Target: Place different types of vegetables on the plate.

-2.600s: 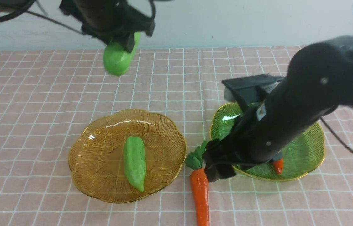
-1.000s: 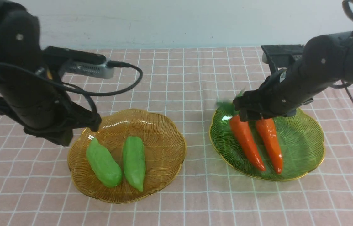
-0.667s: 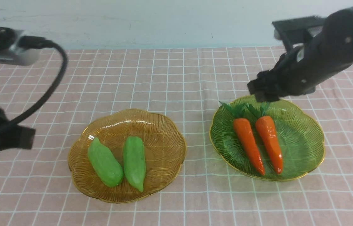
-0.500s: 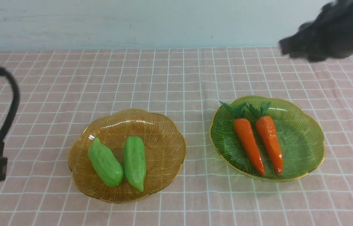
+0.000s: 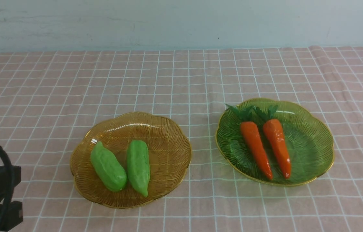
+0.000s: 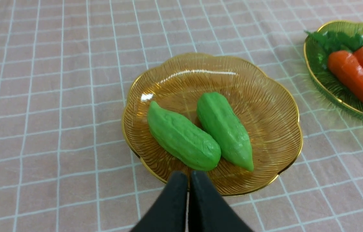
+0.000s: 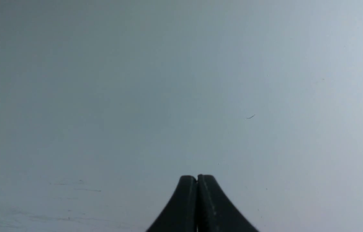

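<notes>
Two plates, a yellow plate (image 5: pixel 171 135) on the left and a green plate (image 5: pixel 313 145) on the right, sit a little apart on a pink cloth (image 5: pixel 181 74) with white squares. Both look like see-through glass, with wavy edges, thin gold rims and fine lines running out from the middle. The yellow plate holds two toy gourds lying close together, the left gourd (image 5: pixel 108 167) and the right gourd (image 5: pixel 138 166). Both are shiny, light green, bumpy and pointed. The green plate holds two toy carrots side by side, the left carrot (image 5: pixel 255 149) and the right carrot (image 5: pixel 277 146). They are long, smooth and orange, with dark green leafy tops at the far end. The left gripper (image 6: pixel 188 175) points toward the yellow plate, its black fingers pressed together on nothing. The right gripper (image 7: pixel 197 177) is pressed together too, empty, facing a plain pale wall (image 7: pixel 136 96).
</notes>
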Motion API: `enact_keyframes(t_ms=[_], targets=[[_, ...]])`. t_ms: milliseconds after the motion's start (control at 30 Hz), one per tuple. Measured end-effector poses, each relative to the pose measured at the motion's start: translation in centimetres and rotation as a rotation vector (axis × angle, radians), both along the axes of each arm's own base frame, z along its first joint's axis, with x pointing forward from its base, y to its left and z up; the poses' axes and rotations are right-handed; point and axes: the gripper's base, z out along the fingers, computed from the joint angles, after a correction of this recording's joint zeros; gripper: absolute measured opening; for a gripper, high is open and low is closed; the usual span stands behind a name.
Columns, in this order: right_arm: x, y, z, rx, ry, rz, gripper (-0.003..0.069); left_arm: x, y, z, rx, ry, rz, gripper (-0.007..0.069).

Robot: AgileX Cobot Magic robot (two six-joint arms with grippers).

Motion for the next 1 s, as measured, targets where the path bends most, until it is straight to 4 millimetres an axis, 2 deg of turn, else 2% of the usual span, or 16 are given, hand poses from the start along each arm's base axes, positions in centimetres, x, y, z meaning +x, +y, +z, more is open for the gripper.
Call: enact_keyframes(t_ms=[333,800,900,967,1000], targets=[[0.0,0.0,0.0,-0.004,-0.002,-0.002,-0.0015,-2.4,0.8,-0.3,-0.024,-0.084,0.001,-0.0003],[0.0,0.0,0.0,-0.004,-0.001,-0.002,-0.0015,-2.4,0.9,-0.5,-0.008,-0.088,-0.001,-0.0003],[0.0,0.0,0.0,-0.004,-0.001,-0.002,-0.0015,-2.4,1.0,-1.4,0.009,-0.156,-0.006,-0.0003],[0.0,0.0,0.0,-0.004,-0.001,-0.002,-0.0015,-2.5,1.2,-2.9,0.036,-0.224,0.012,-0.0003],[0.0,0.0,0.0,-0.004,-0.001,-0.002,-0.0015,-2.5,1.4,-4.3,0.055,-0.25,0.036,-0.0003]])
